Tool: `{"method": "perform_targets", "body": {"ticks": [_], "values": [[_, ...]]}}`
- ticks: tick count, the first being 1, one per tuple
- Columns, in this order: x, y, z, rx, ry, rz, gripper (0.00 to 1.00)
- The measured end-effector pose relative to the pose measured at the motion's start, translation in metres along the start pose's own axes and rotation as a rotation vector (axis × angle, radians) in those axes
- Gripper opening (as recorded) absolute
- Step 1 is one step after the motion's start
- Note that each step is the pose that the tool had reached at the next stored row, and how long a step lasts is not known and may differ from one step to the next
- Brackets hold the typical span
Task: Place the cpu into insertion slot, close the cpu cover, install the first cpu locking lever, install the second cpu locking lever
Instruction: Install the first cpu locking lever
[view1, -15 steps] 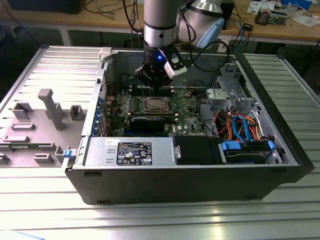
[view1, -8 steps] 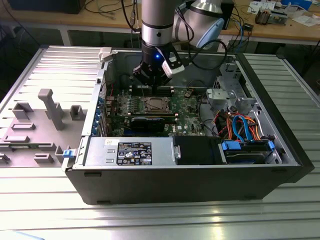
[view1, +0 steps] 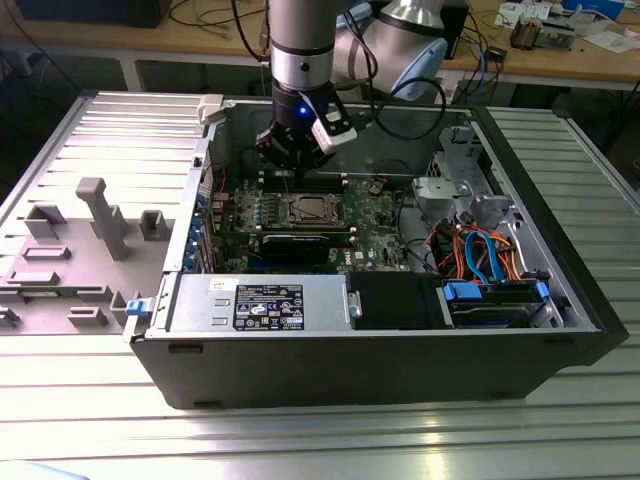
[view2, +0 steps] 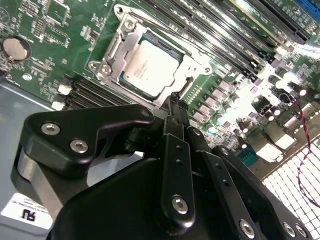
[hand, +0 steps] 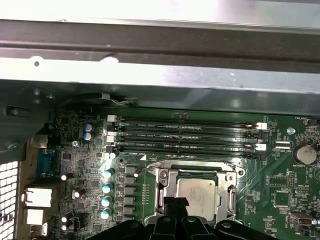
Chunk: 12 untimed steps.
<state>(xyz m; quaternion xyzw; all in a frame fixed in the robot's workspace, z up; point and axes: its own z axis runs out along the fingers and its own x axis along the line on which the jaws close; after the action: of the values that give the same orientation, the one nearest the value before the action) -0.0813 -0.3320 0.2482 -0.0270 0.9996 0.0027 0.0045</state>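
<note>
- Your arm reaches down into the open computer case (view1: 370, 360), which lies on the ribbed metal bench (view1: 300, 440).
- The hand (view1: 297, 168) hangs over the motherboard (view1: 375, 215), just behind the insertion slot (view1: 290, 212) as the exterior view has it.
- Hand state: in the second wrist view the fingers (view2: 176, 145) run together to a single narrow tip. You have them drawn shut, and nothing shows between them.
- In both wrist views that tip (view2: 175, 97) (hand: 175, 202) sits right at the socket's edge, close to the frame. You cannot tell whether it touches.
- The cpu (view2: 150, 67) is seated in the slot, pale metal face up and square to the frame. You can also pick it out in the first wrist view (hand: 198, 194).
- The cpu cover (view2: 192, 60) looks to lie flat, and its window frames the chip.
- Locking levers: you cannot tell from these views whether either one is latched.
- The four long memory slots (hand: 185, 135) run parallel beside the socket, on the side away from the hand's tip.
- A coin cell (hand: 304, 154) sits on the board, off past the ends of the memory slots.
- On the near side of the socket in the exterior view there is a long black expansion card (view1: 295, 243). The grey power-supply box (view1: 260, 303) sits along the front wall.
- Orange and blue cables (view1: 480, 250) are bundled at the exterior view's right end of the case.
- A grey fixture block (view1: 95, 230) stands on the bench at the exterior view's left, right up beside the case.
</note>
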Motion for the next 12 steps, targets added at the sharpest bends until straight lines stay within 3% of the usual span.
{"method": "perform_targets", "body": {"ticks": [12], "values": [[0.0033,0.0002,-0.0007,0.0,-0.0002,0.0,0.11]]}}
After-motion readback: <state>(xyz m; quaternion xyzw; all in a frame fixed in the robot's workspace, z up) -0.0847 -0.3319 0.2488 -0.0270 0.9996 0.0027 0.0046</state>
